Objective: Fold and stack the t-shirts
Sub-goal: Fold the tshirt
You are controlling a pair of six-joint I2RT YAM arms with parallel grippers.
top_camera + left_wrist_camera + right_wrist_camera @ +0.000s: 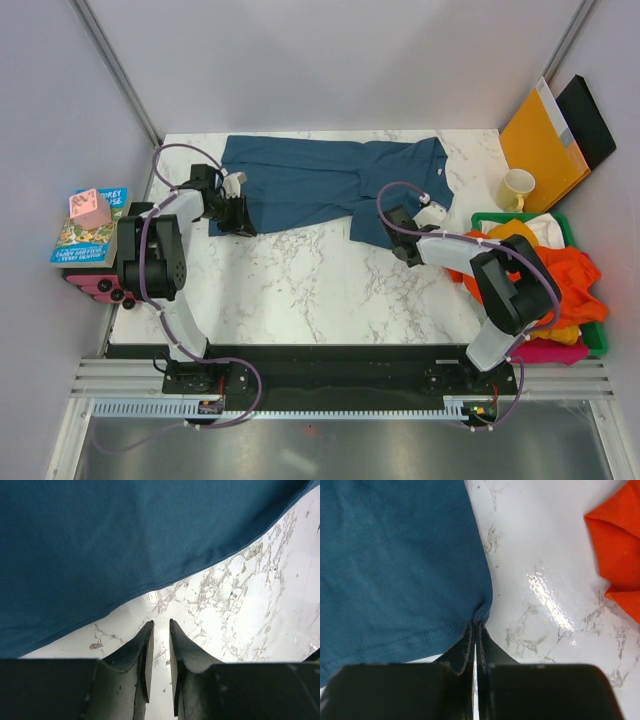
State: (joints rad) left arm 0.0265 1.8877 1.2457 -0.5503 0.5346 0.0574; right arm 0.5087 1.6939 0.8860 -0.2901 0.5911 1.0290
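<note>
Dark teal t-shirt (pixel 320 185) spread flat along far edge of bench (pixel 330 300), right end effector (pixel 475 625) pinched closed on its hem corner toward right edge, left end effector (pixel 161 622) parted a narrow slit, empty, just beside shirt's left hem.

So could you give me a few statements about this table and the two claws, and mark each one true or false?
1. The teal t-shirt lies spread out on the marble table. True.
2. The right claw is pinching a corner of the teal t-shirt. True.
3. The left claw grips the shirt too. False: its fingers hold nothing and sit over bare table, with the shirt's edge just ahead.
4. The yellow mug stands inside the green bin. False: it stands outside the bin, beside the orange envelope.
5. Orange cloth is piled in the green bin. True.
</note>
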